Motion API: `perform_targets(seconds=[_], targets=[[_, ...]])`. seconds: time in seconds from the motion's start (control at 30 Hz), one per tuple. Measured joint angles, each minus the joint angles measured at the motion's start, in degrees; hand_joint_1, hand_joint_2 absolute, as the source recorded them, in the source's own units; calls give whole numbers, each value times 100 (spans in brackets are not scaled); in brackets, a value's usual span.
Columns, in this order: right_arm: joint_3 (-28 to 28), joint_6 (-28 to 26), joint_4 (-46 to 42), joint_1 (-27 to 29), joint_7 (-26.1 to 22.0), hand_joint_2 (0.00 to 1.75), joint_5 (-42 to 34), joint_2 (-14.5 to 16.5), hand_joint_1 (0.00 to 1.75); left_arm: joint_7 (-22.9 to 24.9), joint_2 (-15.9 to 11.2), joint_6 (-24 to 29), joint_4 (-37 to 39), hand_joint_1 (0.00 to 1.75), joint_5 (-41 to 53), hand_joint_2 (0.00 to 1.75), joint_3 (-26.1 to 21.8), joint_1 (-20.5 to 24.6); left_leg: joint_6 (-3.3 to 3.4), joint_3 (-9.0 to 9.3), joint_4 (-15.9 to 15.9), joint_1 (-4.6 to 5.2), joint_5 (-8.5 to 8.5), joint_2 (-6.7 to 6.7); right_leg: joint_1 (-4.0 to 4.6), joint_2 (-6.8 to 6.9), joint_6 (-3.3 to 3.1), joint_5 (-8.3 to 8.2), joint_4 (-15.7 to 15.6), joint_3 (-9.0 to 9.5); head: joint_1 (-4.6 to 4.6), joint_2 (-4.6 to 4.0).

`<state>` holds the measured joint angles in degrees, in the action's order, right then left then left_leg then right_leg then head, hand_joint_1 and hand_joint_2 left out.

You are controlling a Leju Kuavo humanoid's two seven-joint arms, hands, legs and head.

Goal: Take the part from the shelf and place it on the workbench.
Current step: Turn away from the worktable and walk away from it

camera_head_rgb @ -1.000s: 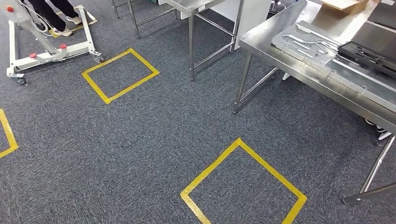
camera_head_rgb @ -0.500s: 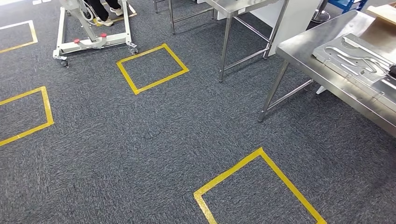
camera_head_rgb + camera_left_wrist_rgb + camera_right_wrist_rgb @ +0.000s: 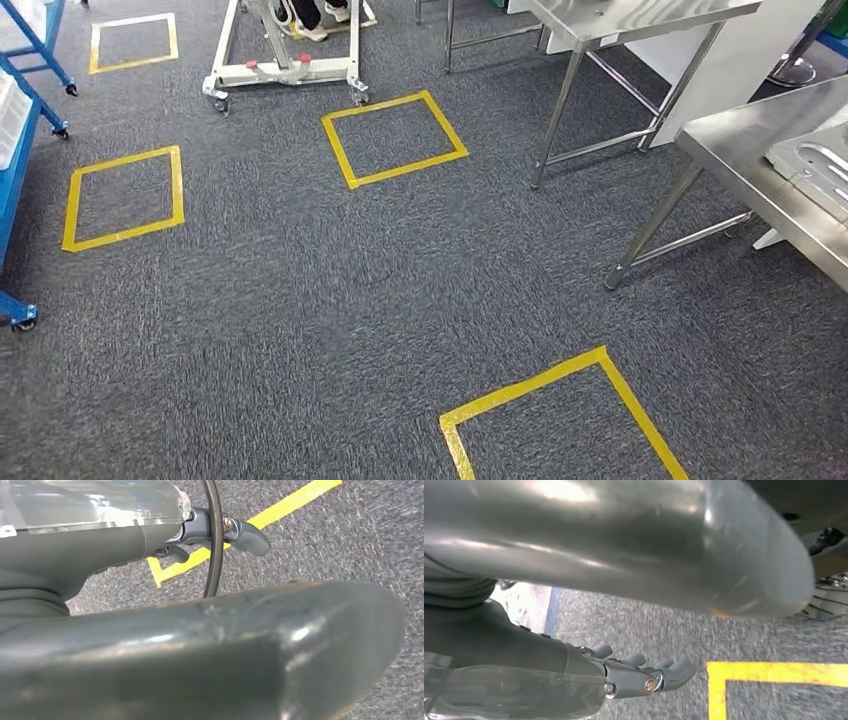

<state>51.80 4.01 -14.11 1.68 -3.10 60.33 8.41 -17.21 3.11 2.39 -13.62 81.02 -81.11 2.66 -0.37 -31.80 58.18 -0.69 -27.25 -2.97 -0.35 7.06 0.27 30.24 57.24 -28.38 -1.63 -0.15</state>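
A: Far left I log a blue shelf (image 3: 14, 150), a pale tray on it; I can't make out the part.

B: Middle?

A: Grey carpet (image 3: 300, 330) with yellow tape squares (image 3: 393, 138); a white wheeled frame (image 3: 285, 72) far off, a person's shoes inside it.

B: Right?

A: Steel tabletop (image 3: 760, 170) carrying a grey metal plate (image 3: 818, 165).

B: Hands?

A: Left hand (image 3: 200, 535) hangs over carpet, fingers loosely curled, holding nothing. Right hand (image 3: 639, 672) the same, fingers slightly apart, nothing held.
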Motion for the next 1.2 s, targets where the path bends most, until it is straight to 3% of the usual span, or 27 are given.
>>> perform_targets(seconds=[0.03,0.1,0.17,0.23,0.27,0.3,0.33,0.4,0.47,0.53,0.57,0.63,0.7,0.77,0.8,0.83,0.93,0.97,1.03,1.07,1.13,1.2], targets=[[0,-5,-1,-18,1,0,4,0,0,-7,2,3,1,0,5,0,0,-10,40,1,-21,-6,17,55,-15,-6,36,14,2,14,-1,0],[0,-14,-1,-31,8,0,12,0,0,-22,11,9,1,0,16,0,5,-15,121,20,-79,-29,61,165,-40,-264,91,185,206,-53,0,0],[0,-19,2,-19,17,0,20,0,0,-36,25,12,1,0,36,0,27,3,172,12,-99,-27,92,285,-50,-591,106,560,862,-364,1,0],[0,-22,9,-8,20,0,29,0,0,-44,33,12,1,0,56,0,50,19,191,-8,-95,-3,103,433,-47,-674,95,803,1537,-723,1,0],[1,-23,12,-4,22,0,32,0,0,-46,37,11,1,0,63,0,58,19,194,-9,-90,6,104,513,-45,-685,84,756,1627,-796,1,0],[1,-27,14,-2,23,0,36,-1,0,-47,40,9,1,0,68,0,68,17,194,-4,-84,11,104,596,-44,-704,67,590,1484,-758,1,0],[2,-33,15,0,25,0,39,-1,0,-47,45,7,1,0,72,0,81,16,190,5,-75,14,102,679,-42,-759,45,345,1144,-624,1,0],[5,-48,16,7,30,0,44,-9,0,-47,65,4,2,0,77,0,111,23,162,-1,-51,18,94,829,-39,-1009,-7,-22,394,-316,1,0],[7,-56,17,0,34,0,45,-16,0,-48,84,3,3,0,77,0,129,30,99,-35,-40,12,96,949,-26,-1138,-36,-97,89,-201,1,0],[7,-63,17,-21,38,0,46,-17,0,-48,90,3,3,0,78,0,133,15,18,-65,-57,0,113,1054,-19,-1026,-75,-107,59,-188,-1,0],[7,-66,17,-29,42,0,46,-17,0,-48,93,3,4,0,78,0,133,1,-9,-81,-29,-3,95,1010,-24,-960,-111,-124,29,-168,0,0],[7,-66,17,-22,48,0,46,-17,0,-47,101,7,5,0,79,0,134,-4,-55,-225,290,6,-114,723,-36,-804,-187,-153,-35,-133,-1,0],[7,-66,17,3,54,0,46,-18,0,-48,101,11,5,0,79,0,136,17,-97,-564,1010,1,-504,424,-11,-636,-230,-148,-45,-128,-1,0],[7,-66,17,11,60,0,46,-19,0,-49,102,12,5,0,79,0,136,25,-135,-823,1565,-11,-698,351,6,-471,-239,-129,-34,-134,-1,0],[7,-66,17,6,63,0,46,-20,0,-48,103,12,5,0,79,0,136,17,-144,-803,1550,-16,-634,332,8,-394,-233,-116,-29,-131,-1,0],[7,-66,17,1,65,0,46,-19,0,-47,104,12,5,0,79,0,136,7,-146,-664,1305,-18,-479,297,7,-324,-221,-101,-22,-119,-1,0],[7,-66,17,-5,67,0,46,-17,0,-48,101,12,5,0,79,0,137,13,-87,-57,209,8,-38,2,28,-140,-148,-34,3,-53,-1,0],[7,-65,17,-10,67,0,46,-17,0,-49,102,12,5,0,79,0,137,18,-50,25,43,23,-1,-58,39,-92,-117,-16,10,-34,-1,0],[7,-66,17,-40,68,0,48,-17,0,-48,103,12,5,0,79,0,138,11,28,19,-9,44,2,14,47,-4,-58,3,5,-2,0,0],[7,-66,17,-56,69,0,49,-18,0,-48,103,12,5,0,79,0,138,0,63,24,-27,39,16,67,34,-39,-21,25,20,12,0,0],[7,-66,17,-61,72,0,54,-19,0,-46,103,12,5,0,81,0,138,0,141,43,-73,20,55,179,6,-304,34,211,250,-73,0,0],[7,-66,21,-43,74,0,72,-19,0,-45,102,12,5,0,97,0,140,25,195,31,-87,20,83,298,-9,-607,52,593,922,-406,0,0]])
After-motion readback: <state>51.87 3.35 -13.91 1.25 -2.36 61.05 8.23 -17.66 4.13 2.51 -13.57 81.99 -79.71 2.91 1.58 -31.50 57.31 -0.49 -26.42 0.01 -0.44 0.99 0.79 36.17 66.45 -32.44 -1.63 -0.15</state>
